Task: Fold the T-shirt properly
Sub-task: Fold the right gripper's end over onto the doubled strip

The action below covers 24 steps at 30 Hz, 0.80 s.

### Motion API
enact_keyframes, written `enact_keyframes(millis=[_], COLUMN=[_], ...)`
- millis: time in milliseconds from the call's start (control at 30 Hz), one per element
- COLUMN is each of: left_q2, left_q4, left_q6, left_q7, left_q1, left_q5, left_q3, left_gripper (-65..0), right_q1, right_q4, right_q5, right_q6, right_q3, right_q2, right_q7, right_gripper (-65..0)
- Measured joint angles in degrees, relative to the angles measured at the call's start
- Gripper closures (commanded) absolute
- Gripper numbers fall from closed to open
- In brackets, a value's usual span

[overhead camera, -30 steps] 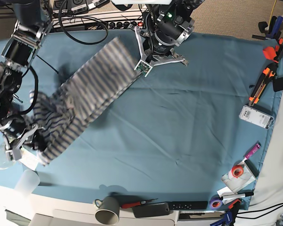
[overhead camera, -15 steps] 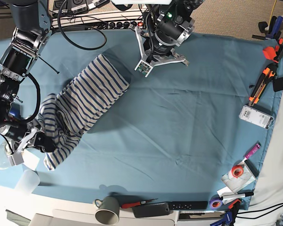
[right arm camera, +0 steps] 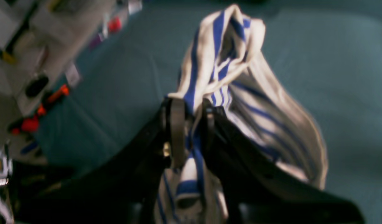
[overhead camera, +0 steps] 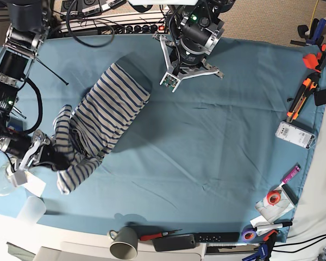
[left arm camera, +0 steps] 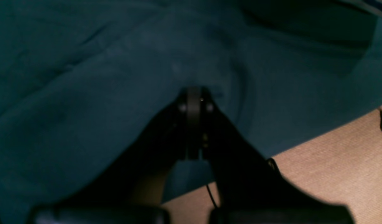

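Observation:
The T-shirt (overhead camera: 106, 114), white with thin blue stripes, lies bunched in a long diagonal band on the teal cloth (overhead camera: 206, 136) at the left. My right gripper (overhead camera: 58, 159) is shut on the shirt's near end. In the right wrist view the striped fabric (right arm camera: 228, 62) rises in a crumpled bundle from between the closed fingers (right arm camera: 177, 130) of the right gripper (right arm camera: 192, 124). My left gripper (overhead camera: 170, 80) hangs at the top centre, just right of the shirt's far end and apart from it. In the left wrist view the left gripper (left arm camera: 194, 99) is shut over bare cloth, holding nothing.
A grey mug (overhead camera: 124, 242), a phone (overhead camera: 174, 242) and a remote line the front edge. Orange clamps (overhead camera: 315, 60), a cutter (overhead camera: 299, 100), a white box (overhead camera: 295, 135) and tape rolls (overhead camera: 271, 198) sit along the right side. Cables run along the back; a white cup (overhead camera: 31, 211) stands front left.
The shirt's far end, raised beside the left gripper a second ago, has dropped flat onto the cloth. My right gripper has drawn its end slightly rightward and up, bunching the shirt.

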Motion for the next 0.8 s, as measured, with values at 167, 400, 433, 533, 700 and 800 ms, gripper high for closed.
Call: enact_keyframes(millis=[167, 400, 433, 533, 700, 800], left_q2=[-0.02, -0.02, -0.02, -0.02, -0.02, 0.00], left_q4=[0.00, 0.00, 0.00, 0.00, 0.00, -0.02], left_q6=[0.00, 0.00, 0.00, 0.00, -0.02, -0.24], left_q7=[-1.49, -1.92, -2.58, -2.97, -2.97, -2.97], left_q1=[0.00, 0.00, 0.00, -0.09, -0.33, -0.59], left_q5=[0.02, 0.00, 0.02, 0.02, 0.13, 0.44], left_q3=[0.02, 0.02, 0.02, 0.02, 0.02, 0.09], left_gripper=[0.0, 0.0, 0.0, 0.0, 0.0, 0.0], right_q1=[-0.68, -0.70, -0.70, -0.68, -0.85, -1.55], right_q4=[0.00, 0.00, 0.00, 0.04, 0.46, 1.73], right_q5=[4.94, 5.01, 5.81, 7.10, 7.13, 6.99], right_q6=[0.02, 0.02, 0.00, 0.00, 0.00, 0.00], right_q3=[-3.30, -13.38, -15.06, -19.98, -26.08, -28.33], right_q2=[0.35, 0.61, 0.83, 2.25, 5.09, 6.38], right_q7=[0.13, 0.22, 0.17, 0.57, 0.52, 0.44], right_gripper=[0.0, 0.0, 0.0, 0.0, 0.0, 0.0])
